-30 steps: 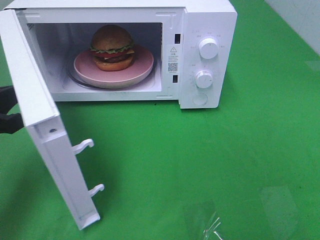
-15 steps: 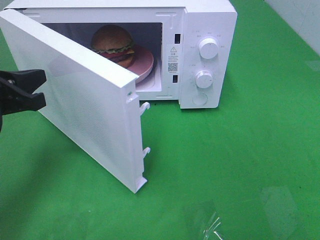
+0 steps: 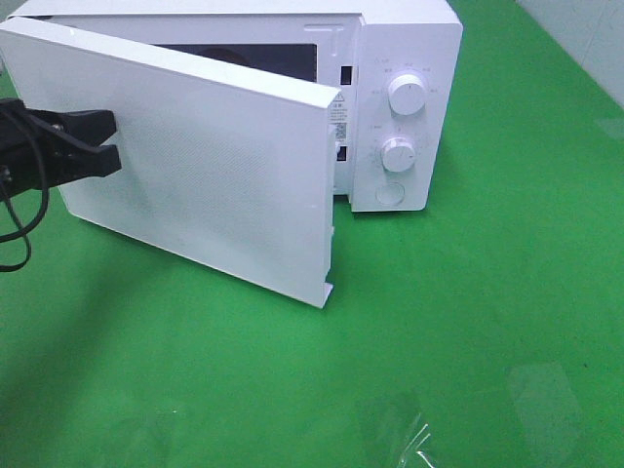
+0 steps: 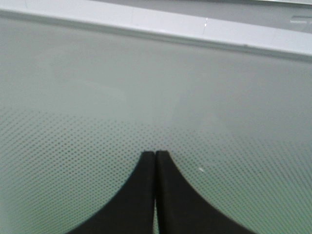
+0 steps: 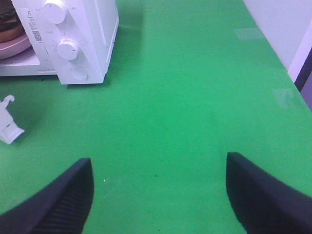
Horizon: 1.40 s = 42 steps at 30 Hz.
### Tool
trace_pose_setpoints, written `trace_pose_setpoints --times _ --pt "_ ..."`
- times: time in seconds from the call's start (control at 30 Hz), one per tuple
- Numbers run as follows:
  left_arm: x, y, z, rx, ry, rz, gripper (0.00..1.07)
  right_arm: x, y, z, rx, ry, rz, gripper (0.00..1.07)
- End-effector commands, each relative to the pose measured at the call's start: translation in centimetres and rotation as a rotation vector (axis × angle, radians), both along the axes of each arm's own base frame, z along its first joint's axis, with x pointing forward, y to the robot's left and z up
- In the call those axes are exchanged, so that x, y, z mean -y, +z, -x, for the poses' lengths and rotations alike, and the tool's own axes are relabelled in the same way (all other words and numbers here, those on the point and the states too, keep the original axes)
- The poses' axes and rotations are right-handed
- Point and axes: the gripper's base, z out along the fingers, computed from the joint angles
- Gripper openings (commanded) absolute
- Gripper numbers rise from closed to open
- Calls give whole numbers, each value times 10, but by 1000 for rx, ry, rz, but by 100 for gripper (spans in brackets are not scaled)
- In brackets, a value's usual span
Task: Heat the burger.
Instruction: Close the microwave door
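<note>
The high camera is showing us the left fingers [image 3: 93, 125], closed together, against the microwave door [image 3: 214, 166], which is hiding what sits inside. The left wrist camera is showing those joined tips on the door's dotted glass. The right wrist camera is catching the burger [image 5: 6, 27] inside on the pink plate [image 5: 12, 46], with the right fingers [image 5: 73, 195] wide apart, empty, above the bench [image 5: 185, 97]. We are judging the burger soft and top-heavy, best lifted by the plate's rim.

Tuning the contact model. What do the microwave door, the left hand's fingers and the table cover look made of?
microwave door: smooth white plastic, likely; the pane has a fine dot mesh, glass or plastic, unclear.
left hand fingers: matte black, probably plastic or hard rubber.
table cover: matte green, looks like cloth or a mat.
</note>
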Motion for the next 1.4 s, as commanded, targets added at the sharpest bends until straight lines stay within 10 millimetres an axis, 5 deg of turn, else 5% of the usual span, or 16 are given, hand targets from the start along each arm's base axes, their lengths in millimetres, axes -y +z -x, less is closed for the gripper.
trace_pose_setpoints --times 0.03,0.5,0.9,1.4 --pt "10 3 -7 26 -26 11 0 0 0 4 36 0 2 75" --pt "59 -4 -35 24 -68 63 0 0 0 4 36 0 2 75" --pt "122 0 -61 4 -112 69 0 0 0 4 36 0 3 75" --pt "135 2 -86 -4 -57 59 0 0 0 4 36 0 3 75"
